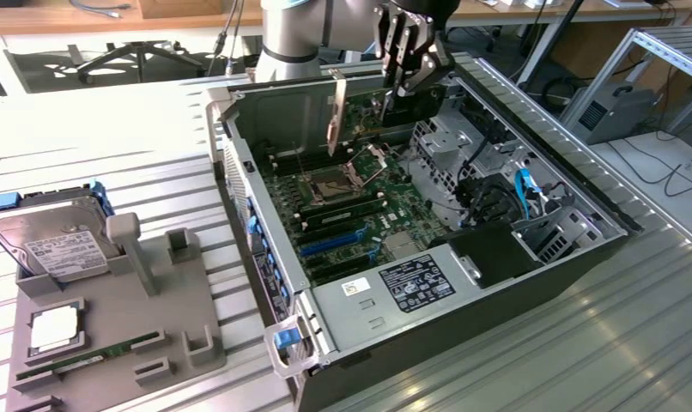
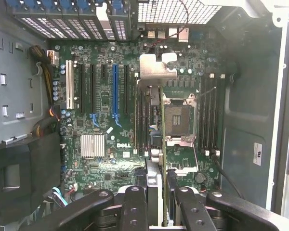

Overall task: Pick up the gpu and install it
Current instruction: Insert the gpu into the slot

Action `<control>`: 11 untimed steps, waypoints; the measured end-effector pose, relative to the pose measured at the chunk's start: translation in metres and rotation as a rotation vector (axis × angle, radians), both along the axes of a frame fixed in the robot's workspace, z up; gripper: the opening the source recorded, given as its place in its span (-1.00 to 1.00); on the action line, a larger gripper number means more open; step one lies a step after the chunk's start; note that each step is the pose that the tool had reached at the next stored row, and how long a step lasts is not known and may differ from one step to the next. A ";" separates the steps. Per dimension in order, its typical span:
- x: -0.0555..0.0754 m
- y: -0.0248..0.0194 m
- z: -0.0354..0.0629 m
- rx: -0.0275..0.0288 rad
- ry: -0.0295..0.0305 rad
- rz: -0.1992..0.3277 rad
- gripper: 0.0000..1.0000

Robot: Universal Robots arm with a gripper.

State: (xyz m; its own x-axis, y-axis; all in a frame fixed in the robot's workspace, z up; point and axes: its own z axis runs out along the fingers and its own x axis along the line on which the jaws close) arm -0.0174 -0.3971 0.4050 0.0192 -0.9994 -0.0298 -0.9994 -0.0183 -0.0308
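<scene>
Exterior view: gripper (image 1: 406,86), jaws pinching the gpu (image 1: 336,112). The card hung on edge above the open computer case (image 1: 530,172), bracket end away from the jaws, probably so its thin profile could drop between the walls; the hard drive (image 1: 54,245) lay apart on the grey tray (image 1: 151,326). Wrist view: gripper (image 2: 161,192) clamped on both faces of the gpu (image 2: 156,72), which was seen edge-on over the motherboard (image 2: 101,115) beside the CPU socket (image 2: 178,118) — clear of the blue slot (image 2: 115,91), hence judged unseated.
</scene>
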 end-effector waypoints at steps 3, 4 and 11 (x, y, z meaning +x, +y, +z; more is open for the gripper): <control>0.000 0.0000 0.0000 -0.0001 0.0000 0.004 -0.46; 0.000 0.0000 0.0000 0.0000 0.0000 0.005 -0.46; 0.000 0.0000 0.0000 0.0000 0.0000 0.016 -0.46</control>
State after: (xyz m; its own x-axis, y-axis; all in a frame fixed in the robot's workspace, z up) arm -0.0174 -0.3971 0.4050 0.0355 -0.9989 -0.0298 -0.9989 -0.0346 -0.0308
